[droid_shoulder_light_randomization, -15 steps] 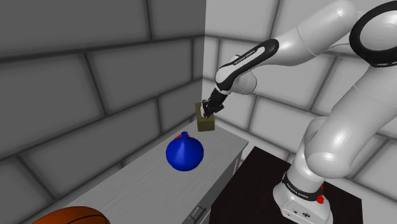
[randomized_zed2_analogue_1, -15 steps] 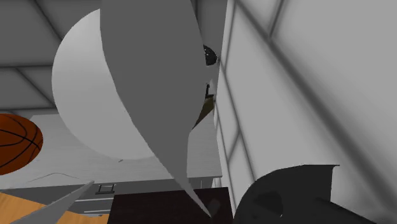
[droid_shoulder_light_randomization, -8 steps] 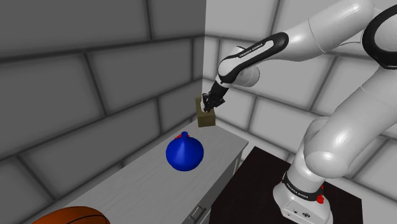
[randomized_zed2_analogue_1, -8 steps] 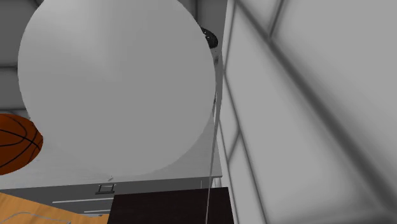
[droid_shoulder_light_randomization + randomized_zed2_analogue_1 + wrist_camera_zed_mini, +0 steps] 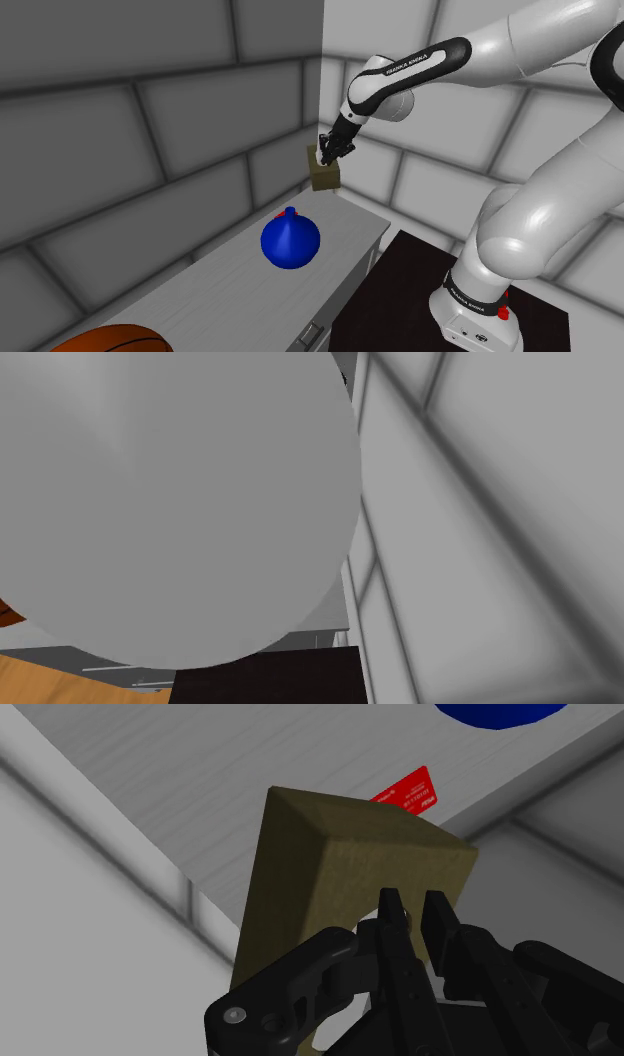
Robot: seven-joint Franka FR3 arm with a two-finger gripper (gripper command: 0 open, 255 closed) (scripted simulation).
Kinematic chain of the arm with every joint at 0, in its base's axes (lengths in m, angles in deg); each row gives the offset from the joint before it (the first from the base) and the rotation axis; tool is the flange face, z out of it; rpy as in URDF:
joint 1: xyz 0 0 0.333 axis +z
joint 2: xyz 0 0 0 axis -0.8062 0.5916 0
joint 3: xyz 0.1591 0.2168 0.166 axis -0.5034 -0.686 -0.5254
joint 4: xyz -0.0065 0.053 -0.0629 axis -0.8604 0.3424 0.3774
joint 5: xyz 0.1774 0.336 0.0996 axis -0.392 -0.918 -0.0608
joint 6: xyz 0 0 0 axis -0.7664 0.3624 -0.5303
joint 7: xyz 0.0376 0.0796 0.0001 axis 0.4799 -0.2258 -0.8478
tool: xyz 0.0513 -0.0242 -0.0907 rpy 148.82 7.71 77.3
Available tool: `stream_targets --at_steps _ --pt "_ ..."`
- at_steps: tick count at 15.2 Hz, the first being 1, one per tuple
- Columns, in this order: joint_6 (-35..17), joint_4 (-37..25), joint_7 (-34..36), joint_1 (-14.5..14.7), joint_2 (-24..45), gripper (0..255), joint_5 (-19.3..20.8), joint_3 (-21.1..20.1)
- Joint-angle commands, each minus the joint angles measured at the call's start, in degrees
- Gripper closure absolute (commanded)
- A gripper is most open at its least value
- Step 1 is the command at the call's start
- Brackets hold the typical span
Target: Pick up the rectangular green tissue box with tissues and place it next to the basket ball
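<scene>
Shoulder view, arm [image 5: 415,62] lettering: "FRANKA EMIKA" is read in white along the black band on the forearm. A small dark label is seen on the arm's base, but its print cannot be read.
Red card [image 5: 408,789]: it is seen in the wrist view lying flat on the table [image 5: 180,764], partly covered by the box. White print is carried on it, too small to be read.
Tissue box [image 5: 322,176]: it is rendered olive-brown, and no writing can be made out on its faces. It is held in the air above the table's far end, close to the corner of the wall [image 5: 150,120].
Gripper [image 5: 326,158]: the black fingers [image 5: 392,916] are drawn nearly together and are pinched on the white tissue that sticks out of the box's top.
Box relative to gripper: in the shoulder view the box hangs at 6 o'clock of the fingertips, touching them. In the wrist view it extends away beyond them.
Blue object [image 5: 290,242]: round, it rests on the table at 7 o'clock of the box, apart from it.
Basketball [image 5: 105,340]: orange-brown, it is cut by the shoulder view's edge at 7 o'clock, well apart from the box.
Second exterior view: a grey rounded arm surface is seen up close, with the dark stand [image 5: 265,687] at 6 o'clock.
</scene>
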Motion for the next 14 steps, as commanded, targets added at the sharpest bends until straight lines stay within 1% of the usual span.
stream_targets --at_steps 1,14 --pt "1.6 -0.99 0.63 -0.33 -0.63 255 0.66 -0.1" --pt "11.67 -8.05 4.69 -1.55 -4.03 255 3.69 -1.1"
